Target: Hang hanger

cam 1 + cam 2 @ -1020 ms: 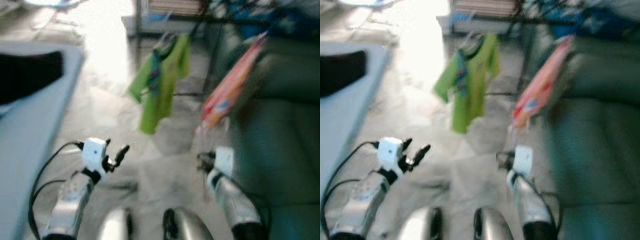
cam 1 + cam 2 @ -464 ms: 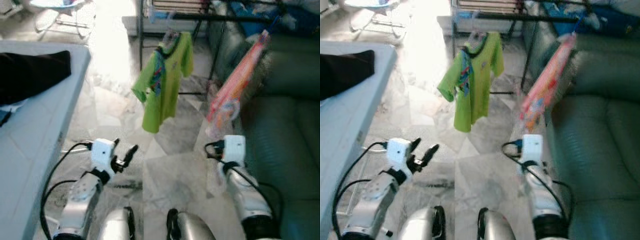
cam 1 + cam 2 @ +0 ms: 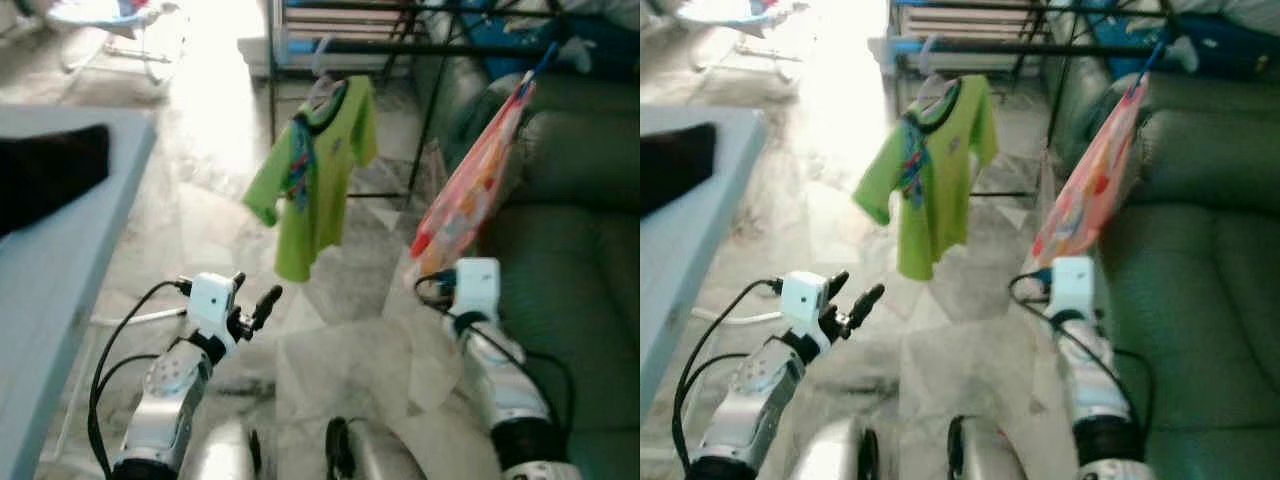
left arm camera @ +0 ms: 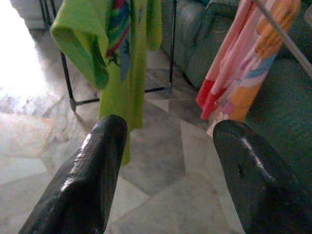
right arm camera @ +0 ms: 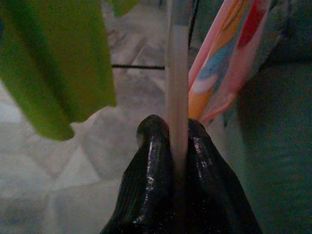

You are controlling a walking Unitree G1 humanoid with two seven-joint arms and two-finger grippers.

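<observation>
**Supervisor:** Report the scene, largest items first.

**Operator:** I see a green sofa (image 3: 570, 260) on the right and a black drying rack (image 3: 1040, 45) ahead, its rail carrying a green shirt (image 3: 318, 175).

**Supervisor:** Hanger position?

**Operator:** The hanger (image 5: 176, 73), with nothing on it, rises from my right gripper (image 5: 174, 141), a pink patterned garment hanging from the rack behind it, beside the sofa's edge. Both fingers are pinched on the pale hanger bar.

**Supervisor:** Left gripper?

**Operator:** My left gripper (image 4: 168, 161) is held low, fingers spread, holding nothing, facing the shirt.
</observation>
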